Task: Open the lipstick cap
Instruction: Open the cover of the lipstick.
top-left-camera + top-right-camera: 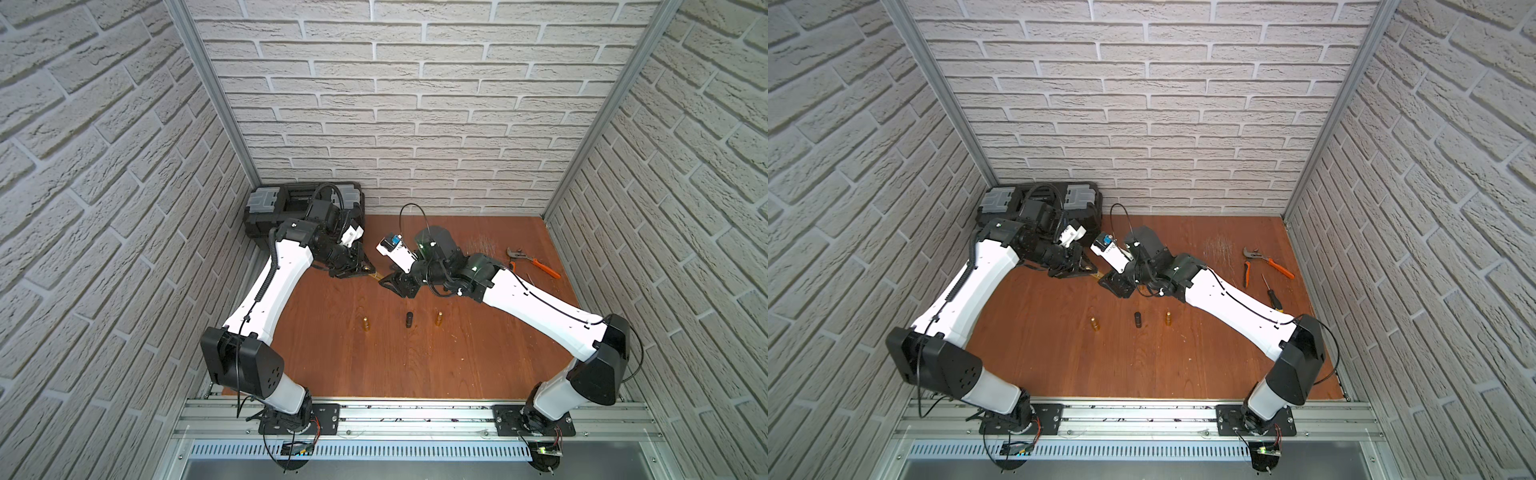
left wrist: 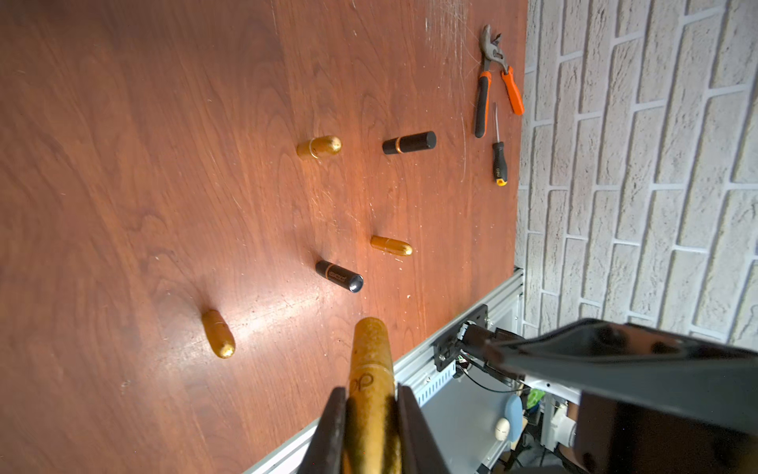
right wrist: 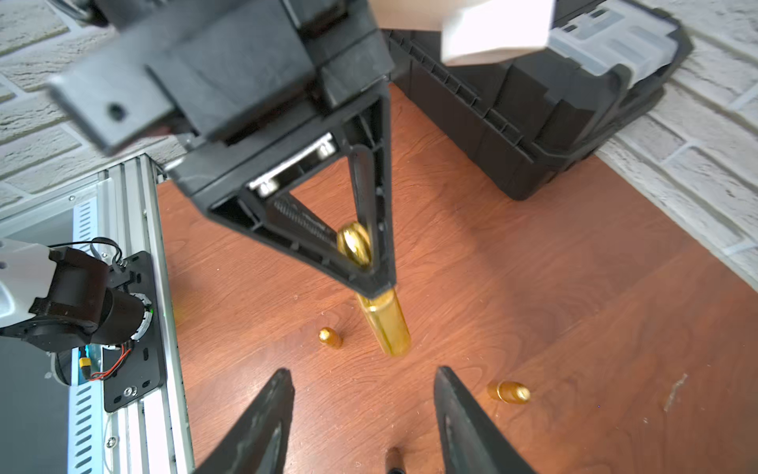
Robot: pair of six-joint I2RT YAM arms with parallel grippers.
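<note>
In both top views my arms meet over the far middle of the counter [image 1: 457,365]. A sliver of the gold lipstick [image 1: 375,274] shows in the gap between my left jaws and my right jaws. Other tubes [image 1: 409,320] stand nearer the front, well apart from it

From the left wrist, my left jaws are pressed onto the lipstick [image 2: 371,381], pinching its barrel. The rounded end, which I take to be the cap, sticks out free beyond the tips

From the right wrist, my right jaws are spread and empty. The lipstick [image 3: 387,328] points its free end toward the gap between them but touches neither tip. I judge the step in hand to be taking the cap. I should advance along the lipstick's axis until my tips bracket the cap only, close squarely past the seam, then pull straight away against the left pinch. An off-axis tug could twist the lipstick loose
</note>
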